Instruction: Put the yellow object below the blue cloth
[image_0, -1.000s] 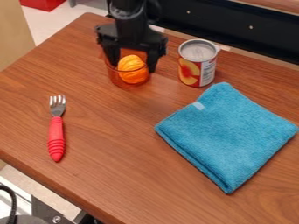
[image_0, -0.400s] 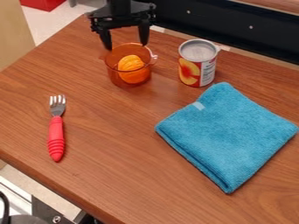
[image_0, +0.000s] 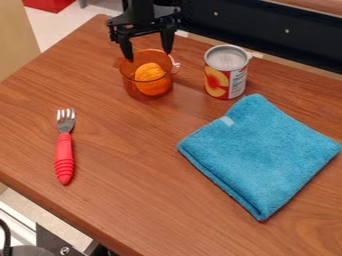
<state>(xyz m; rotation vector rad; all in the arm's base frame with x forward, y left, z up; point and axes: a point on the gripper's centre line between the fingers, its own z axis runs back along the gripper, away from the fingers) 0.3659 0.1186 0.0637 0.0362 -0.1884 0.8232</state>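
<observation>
The tool (image_0: 148, 56) is hanging open by the twelve-o'clock rim of the cup (image_0: 127, 84) holding the yellow object (image_0: 152, 80); the blue cloth (image_0: 257, 150) is lying towards four o'clock. Descending off-centre could be tipping the cup.

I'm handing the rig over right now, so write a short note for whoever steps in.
Gripper: jaws apart, empty, above the see-through orange pot.
Things: ridged orange-yellow object, likely the "yellow object", inside that pot; blue cloth folded on the table.
Done: no part of the placing; the object is not at the cloth.
Left: grasp it, lift it out, put it below the cloth, release.
</observation>
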